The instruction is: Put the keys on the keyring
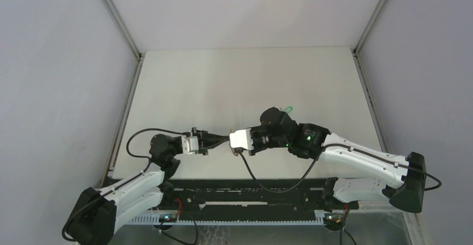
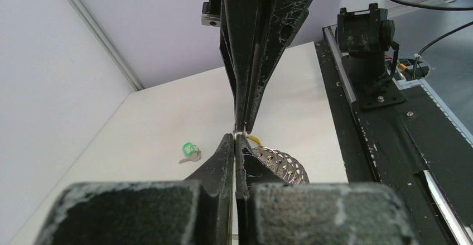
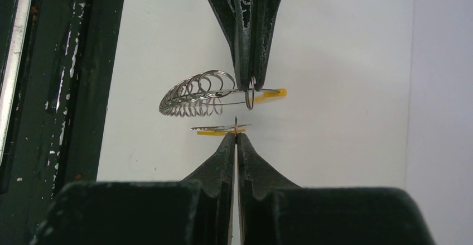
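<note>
keyring (image 3: 201, 89): grey wire loops, yellow section | orange-headed key (image 3: 222, 131): thin, edge-on

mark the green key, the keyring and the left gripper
green key (image 2: 188, 147), left wrist view, on its green head
keyring (image 3: 187, 110), right wrist view, on its lower coils
left gripper (image 3: 249, 84), right wrist view, between its fingertips

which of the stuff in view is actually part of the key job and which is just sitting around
Part of the job:
- keyring, held up by the left end effector
- orange key, seen edge on, pinched in the right end effector
- green key, lying on the table

Just sitting around:
- black rail along the near edge
- grey side walls
</note>
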